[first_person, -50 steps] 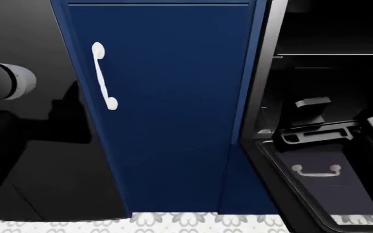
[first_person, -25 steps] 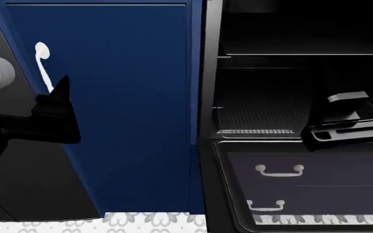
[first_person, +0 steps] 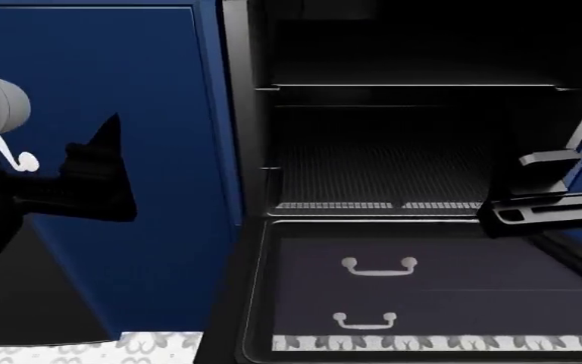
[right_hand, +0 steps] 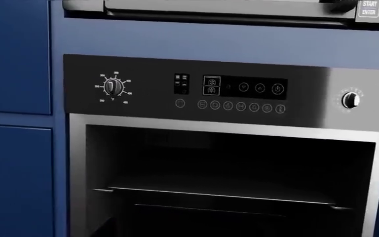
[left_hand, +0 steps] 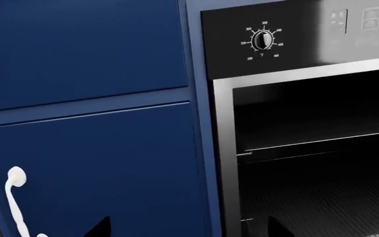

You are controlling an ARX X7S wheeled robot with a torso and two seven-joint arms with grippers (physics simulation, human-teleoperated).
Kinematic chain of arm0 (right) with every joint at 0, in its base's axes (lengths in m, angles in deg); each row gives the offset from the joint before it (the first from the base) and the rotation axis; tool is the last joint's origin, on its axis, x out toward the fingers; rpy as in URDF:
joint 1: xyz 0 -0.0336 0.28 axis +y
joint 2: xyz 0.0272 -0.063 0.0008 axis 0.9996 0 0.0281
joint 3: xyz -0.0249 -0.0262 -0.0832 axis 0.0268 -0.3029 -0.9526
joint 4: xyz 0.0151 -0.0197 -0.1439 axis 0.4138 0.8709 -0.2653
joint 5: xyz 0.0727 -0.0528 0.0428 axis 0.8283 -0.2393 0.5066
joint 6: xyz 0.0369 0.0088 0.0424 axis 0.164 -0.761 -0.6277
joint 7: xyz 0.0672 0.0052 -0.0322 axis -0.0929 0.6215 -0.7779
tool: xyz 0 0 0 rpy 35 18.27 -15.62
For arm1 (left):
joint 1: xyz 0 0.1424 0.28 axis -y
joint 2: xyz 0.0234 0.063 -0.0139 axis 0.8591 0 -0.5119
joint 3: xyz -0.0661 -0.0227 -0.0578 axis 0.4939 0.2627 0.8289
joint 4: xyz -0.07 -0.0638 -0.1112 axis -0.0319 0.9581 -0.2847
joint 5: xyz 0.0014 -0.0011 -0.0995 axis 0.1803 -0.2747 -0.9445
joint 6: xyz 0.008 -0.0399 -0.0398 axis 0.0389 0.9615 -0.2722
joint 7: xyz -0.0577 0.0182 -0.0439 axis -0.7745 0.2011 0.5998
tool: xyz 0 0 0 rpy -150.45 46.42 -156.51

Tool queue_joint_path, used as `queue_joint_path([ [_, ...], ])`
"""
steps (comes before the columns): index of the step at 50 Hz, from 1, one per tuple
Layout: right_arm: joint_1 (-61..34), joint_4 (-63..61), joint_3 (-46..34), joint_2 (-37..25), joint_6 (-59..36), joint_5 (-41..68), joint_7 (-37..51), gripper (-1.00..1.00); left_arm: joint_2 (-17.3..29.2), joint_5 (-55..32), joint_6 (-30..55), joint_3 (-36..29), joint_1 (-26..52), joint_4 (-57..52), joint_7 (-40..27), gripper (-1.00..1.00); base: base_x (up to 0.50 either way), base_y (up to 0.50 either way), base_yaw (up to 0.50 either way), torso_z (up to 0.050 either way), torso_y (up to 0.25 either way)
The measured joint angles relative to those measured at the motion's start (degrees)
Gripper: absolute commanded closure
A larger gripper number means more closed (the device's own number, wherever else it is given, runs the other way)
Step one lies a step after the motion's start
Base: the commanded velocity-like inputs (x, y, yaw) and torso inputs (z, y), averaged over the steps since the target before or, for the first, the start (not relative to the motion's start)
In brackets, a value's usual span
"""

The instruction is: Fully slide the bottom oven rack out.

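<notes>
The oven stands open, its dark glass door dropped flat toward me. The bottom oven rack lies deep inside the black cavity, its silver front edge just behind the door hinge line. My left gripper is open and empty in front of the navy cabinet, left of the oven. In the left wrist view its fingertips stand wide apart at the oven's left frame. My right gripper is open and empty, above the door's far right corner, near the rack's right front.
An upper rack spans the cavity above; it also shows in the right wrist view. The control panel with knobs is above the opening. A navy cabinet door with a white handle flanks the oven's left side.
The head view has swung right: the oven has shifted from the right edge toward the middle, and more of the door and rack now show. Both grippers stay open.
</notes>
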Motion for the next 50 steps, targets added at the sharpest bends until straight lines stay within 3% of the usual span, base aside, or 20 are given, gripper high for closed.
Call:
queue_joint_path([
  [31, 4.26, -0.28, 3.26, 0.13, -0.38, -1.50, -1.55, -1.00, 1.03, 1.34, -1.85, 0.01, -2.02, -0.03, 1.71, -1.00, 0.00, -0.50, 0.00, 0.000, 0.000],
  [50, 4.25, 0.01, 2.20, 0.73, -0.26, -2.02, -1.58, -1.00, 1.71, 1.77, -2.73, -0.72, -1.68, 0.26, 2.17, -1.00, 0.04, -0.11, 0.00, 0.050, 0.026],
])
